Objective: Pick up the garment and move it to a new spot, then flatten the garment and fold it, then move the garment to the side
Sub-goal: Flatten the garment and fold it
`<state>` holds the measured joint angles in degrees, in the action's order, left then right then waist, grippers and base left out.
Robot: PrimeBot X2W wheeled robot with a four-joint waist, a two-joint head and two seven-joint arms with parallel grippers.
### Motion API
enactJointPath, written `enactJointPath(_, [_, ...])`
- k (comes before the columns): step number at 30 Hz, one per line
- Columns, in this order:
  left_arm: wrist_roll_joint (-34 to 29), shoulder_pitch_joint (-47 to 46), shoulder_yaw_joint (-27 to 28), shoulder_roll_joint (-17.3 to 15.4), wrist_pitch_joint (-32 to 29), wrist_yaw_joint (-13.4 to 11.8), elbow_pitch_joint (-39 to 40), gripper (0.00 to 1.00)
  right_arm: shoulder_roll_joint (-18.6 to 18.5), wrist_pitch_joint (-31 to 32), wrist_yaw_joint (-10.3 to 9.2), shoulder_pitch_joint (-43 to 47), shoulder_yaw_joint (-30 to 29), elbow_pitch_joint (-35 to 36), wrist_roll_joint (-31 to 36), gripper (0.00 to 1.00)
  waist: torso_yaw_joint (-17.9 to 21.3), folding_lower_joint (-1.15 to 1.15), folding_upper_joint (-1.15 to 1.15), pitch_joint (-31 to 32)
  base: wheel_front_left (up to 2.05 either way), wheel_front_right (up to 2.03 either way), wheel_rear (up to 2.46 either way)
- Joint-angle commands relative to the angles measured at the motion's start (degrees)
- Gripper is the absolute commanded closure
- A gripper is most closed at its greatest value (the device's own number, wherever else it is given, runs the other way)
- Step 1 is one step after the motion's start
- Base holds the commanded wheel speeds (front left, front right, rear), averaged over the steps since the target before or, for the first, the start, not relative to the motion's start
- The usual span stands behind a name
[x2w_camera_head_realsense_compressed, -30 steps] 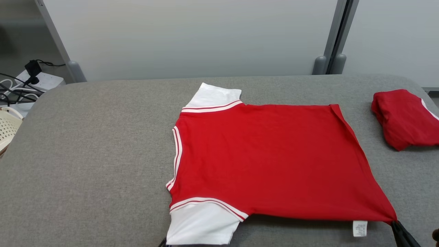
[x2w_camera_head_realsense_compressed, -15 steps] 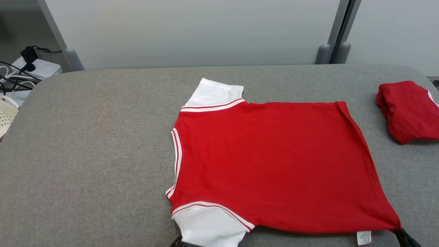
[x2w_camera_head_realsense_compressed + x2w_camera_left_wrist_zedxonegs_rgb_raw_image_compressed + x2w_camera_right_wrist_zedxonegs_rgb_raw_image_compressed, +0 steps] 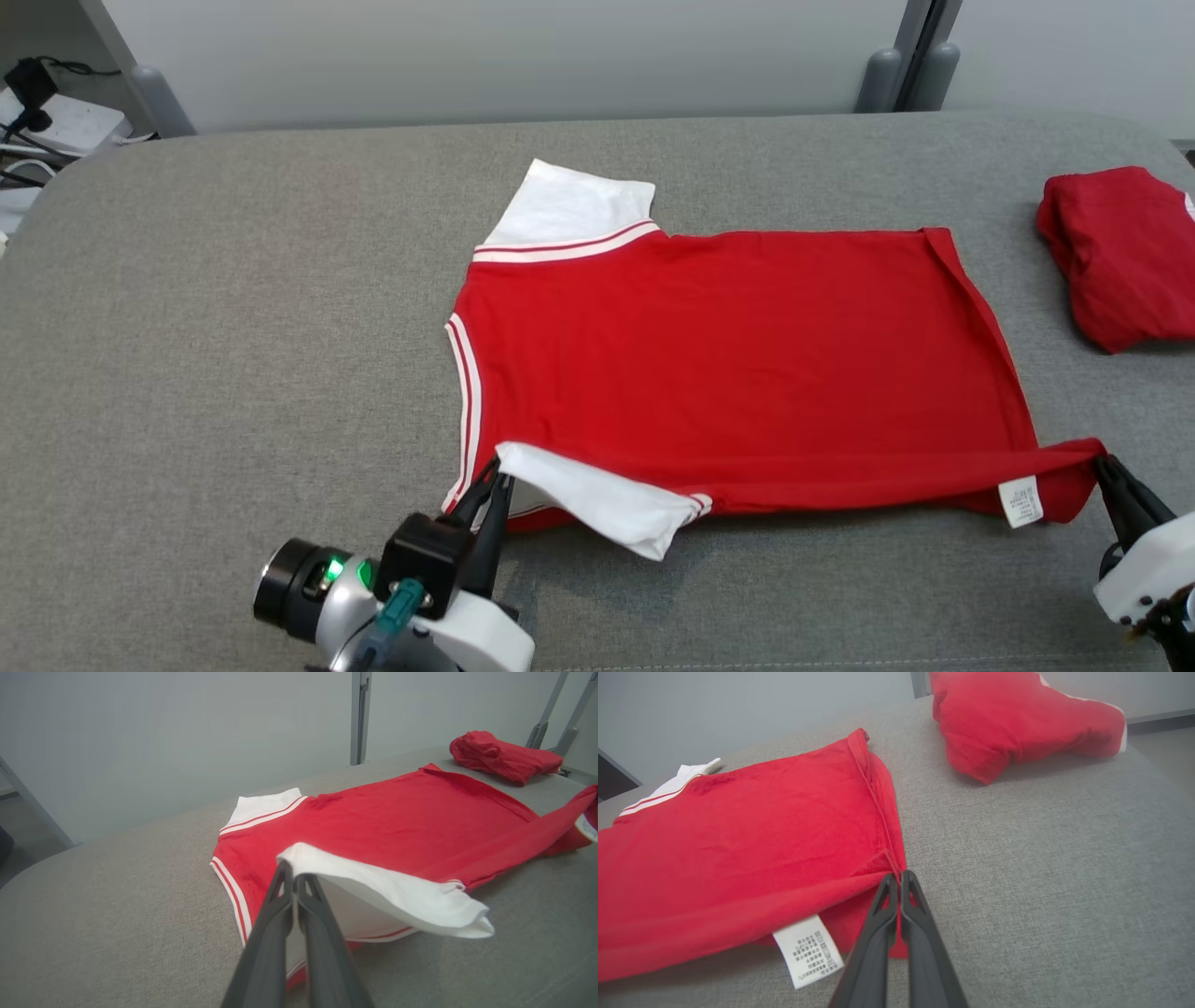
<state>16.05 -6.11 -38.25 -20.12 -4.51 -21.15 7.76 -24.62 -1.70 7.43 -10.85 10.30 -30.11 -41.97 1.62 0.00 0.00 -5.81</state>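
Garment [image 3: 738,364] is red with white sleeves, and it lies spread out in the middle of the grey table [image 3: 233,327]. Its neck end points to my left and its bottom edge points to my right. My left pincer [image 3: 495,474] is pressed together on the corner of the near white sleeve [image 3: 597,499]. That sleeve is held up off the table and leans over the red part. My right pincer [image 3: 1103,461] is pressed together too, and it pinches the near bottom corner of the garment. The red edge between my two pincers is up off the table in a long fold. A small white label [image 3: 1020,501] hangs from that edge, just beside my right pincer. The far sleeve [image 3: 574,207] lies flat on the table. Another red cloth [image 3: 1120,257], all bunched up, sits on the table at my far right, apart from the garment.
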Motion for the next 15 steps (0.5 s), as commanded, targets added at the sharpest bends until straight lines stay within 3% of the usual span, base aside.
enactJointPath(1, [1.0,-4.4,2.9,0.3,1.4,0.4,-0.1,1.0,-1.8,-0.2,0.06,-2.2,0.6,0.2,0.4,1.0,-0.3,0.0,0.0,-1.1,0.0,0.0,0.0])
enactJointPath(7, [3.2,-13.8,4.9,6.1,7.8,2.7,-11.8,1.0,0.3,-0.7,0.06,-8.9,2.7,-4.8,-0.1,1.0,-0.7,0.0,0.0,-4.4,0.0,0.0,0.0])
enactJointPath(15, [2.6,-25.1,4.5,9.7,11.8,6.0,-27.8,1.0,1.5,-2.2,0.06,-15.8,7.8,-10.6,-0.4,1.0,0.0,0.0,0.0,-7.7,0.0,0.0,0.0])
